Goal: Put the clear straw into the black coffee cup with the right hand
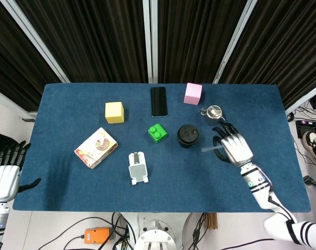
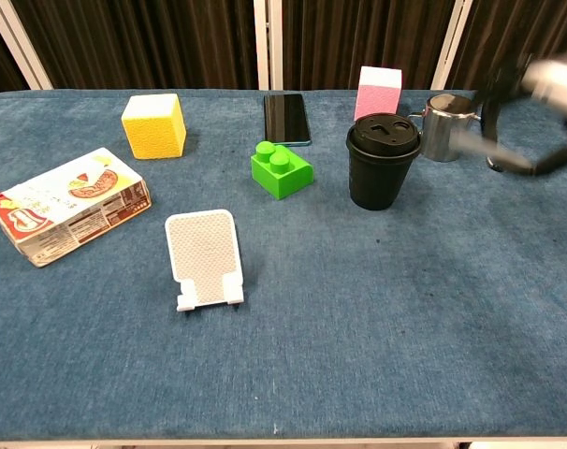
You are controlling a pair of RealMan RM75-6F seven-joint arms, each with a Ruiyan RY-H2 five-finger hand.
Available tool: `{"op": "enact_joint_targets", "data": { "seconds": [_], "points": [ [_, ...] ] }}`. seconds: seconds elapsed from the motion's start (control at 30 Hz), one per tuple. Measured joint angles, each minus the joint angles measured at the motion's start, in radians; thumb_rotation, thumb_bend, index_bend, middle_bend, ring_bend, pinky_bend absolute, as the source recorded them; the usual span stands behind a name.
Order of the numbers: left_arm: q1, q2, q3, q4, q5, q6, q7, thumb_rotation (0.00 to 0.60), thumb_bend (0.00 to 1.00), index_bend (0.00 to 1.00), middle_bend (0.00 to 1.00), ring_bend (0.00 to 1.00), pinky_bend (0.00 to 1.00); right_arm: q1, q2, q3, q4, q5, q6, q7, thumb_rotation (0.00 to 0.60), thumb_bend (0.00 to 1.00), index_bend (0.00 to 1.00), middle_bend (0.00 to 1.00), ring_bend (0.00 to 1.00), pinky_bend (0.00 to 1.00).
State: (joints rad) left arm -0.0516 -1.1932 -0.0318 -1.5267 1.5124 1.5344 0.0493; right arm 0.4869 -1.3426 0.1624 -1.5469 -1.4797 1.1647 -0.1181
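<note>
Our right hand [image 1: 235, 147] hangs over the right side of the blue table [image 1: 64, 156], with the fingers curled around the clear straw [image 1: 211, 149]. We hold the straw so that it pokes out to the left, toward the cup [image 1: 188, 135]. From the chest camera our hand [image 2: 536, 112] is a blur up high on the right, and the straw [image 2: 485, 150] slants down and to the right from near the shiny metal pot [image 2: 444, 126].

The black cup stands just left of the straw, with its lid on, and the straw is not in it yet. The pot sits behind our hand, close to the pink block [image 1: 193, 93].

Next to the cup, on its left, is a green brick [image 1: 157, 133]. A black phone [image 1: 158, 101] lies flat behind the brick. A white stand [image 1: 137, 167] sits nearer the front. Further left we see a yellow block [image 1: 114, 112] and a snack box [image 1: 96, 147].

Our left hand [image 1: 5, 169] is off the table on the far left. It holds nothing, and its fingers are apart.
</note>
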Motion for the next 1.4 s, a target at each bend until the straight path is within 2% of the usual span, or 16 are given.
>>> {"op": "enact_joint_targets", "data": {
  "seconds": [0.2, 0.3, 0.4, 0.57, 0.77, 1.4],
  "points": [
    [-0.001, 0.009, -0.003, -0.017, 0.001, 0.002, 0.011, 0.6, 0.0, 0.0, 0.04, 0.0, 0.0, 0.025, 0.073, 0.126, -0.126, 0.08, 0.015, 0.28, 0.6, 0.68, 0.7, 0.32, 0.16, 0.2],
    [-0.001, 0.011, -0.004, -0.023, 0.001, 0.002, 0.016, 0.6, 0.0, 0.0, 0.04, 0.0, 0.0, 0.061, 0.06, 0.174, -0.135, 0.134, -0.007, 0.381, 0.6, 0.68, 0.7, 0.32, 0.16, 0.2],
    [-0.002, 0.011, -0.003, -0.025, -0.001, -0.001, 0.019, 0.6, 0.0, 0.0, 0.04, 0.0, 0.0, 0.096, 0.012, 0.198, -0.104, 0.17, -0.031, 0.445, 0.6, 0.68, 0.7, 0.32, 0.16, 0.2],
    [-0.003, 0.011, -0.004, -0.026, -0.007, -0.008, 0.021, 0.6, 0.0, 0.0, 0.04, 0.0, 0.0, 0.145, -0.084, 0.207, -0.02, 0.188, -0.06, 0.506, 0.6, 0.68, 0.7, 0.32, 0.16, 0.2],
    [-0.008, 0.008, -0.005, -0.023, -0.013, -0.019, 0.021, 0.6, 0.0, 0.0, 0.04, 0.0, 0.0, 0.174, -0.143, 0.2, 0.041, 0.194, -0.074, 0.524, 0.6, 0.68, 0.7, 0.32, 0.16, 0.2],
    [-0.013, 0.0, -0.006, -0.017, -0.02, -0.03, 0.022, 0.6, 0.0, 0.0, 0.04, 0.0, 0.0, 0.196, -0.182, 0.171, 0.102, 0.187, -0.092, 0.526, 0.6, 0.68, 0.69, 0.32, 0.16, 0.19]
  ]
}}
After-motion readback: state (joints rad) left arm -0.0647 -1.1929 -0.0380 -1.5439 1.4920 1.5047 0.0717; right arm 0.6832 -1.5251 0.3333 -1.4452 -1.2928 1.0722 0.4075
